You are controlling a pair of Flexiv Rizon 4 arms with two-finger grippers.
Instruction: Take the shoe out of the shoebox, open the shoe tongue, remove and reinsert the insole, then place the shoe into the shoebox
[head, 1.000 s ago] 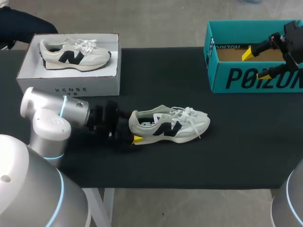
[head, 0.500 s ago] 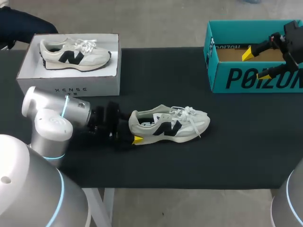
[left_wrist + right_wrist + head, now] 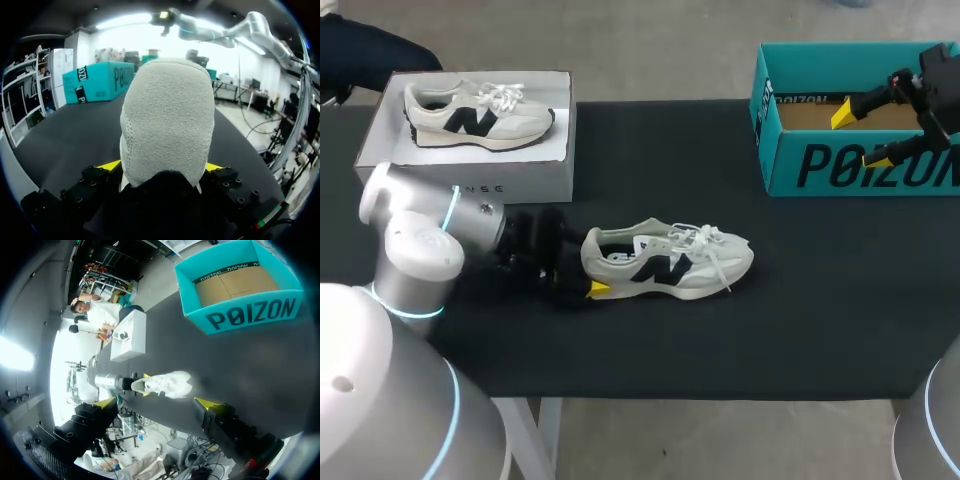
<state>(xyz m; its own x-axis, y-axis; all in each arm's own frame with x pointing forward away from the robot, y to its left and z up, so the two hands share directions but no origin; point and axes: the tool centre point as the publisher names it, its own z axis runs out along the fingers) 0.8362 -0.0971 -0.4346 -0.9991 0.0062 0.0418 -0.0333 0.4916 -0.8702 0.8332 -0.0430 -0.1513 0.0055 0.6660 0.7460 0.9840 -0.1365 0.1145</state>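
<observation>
Black table (image 3: 820, 300), left gripper (image 3: 162, 166) apparently pinching shoe (image 3: 167, 120)

- shoe (image 3: 665, 262) is showing cream upper w/ pale grey panels, blk logo on side, wht laces, wht sole; heel is looking light grey & fuzzy in L wrist view.
- 2nd shoe (image 3: 480, 112) is wearing same scheme: cream, blk logo, wht laces, dark strip along sole.
- wht box (image 3: 470, 178) is carrying small dark lettering on front.
- teal box (image 3: 840, 165) is showing big blk lettering outside, brown cardboard inside.
- table (image 3: 740, 340) is wearing plain blk cloth.
- L arm (image 3: 420, 250) is showing silver-grey shell w/ light-blue ring; R arm (image 3: 932, 425) is showing same.
- L gripper (image 3: 592, 275) & R gripper (image 3: 860, 135) are showing blk bodies w/ bright yel tips.
</observation>
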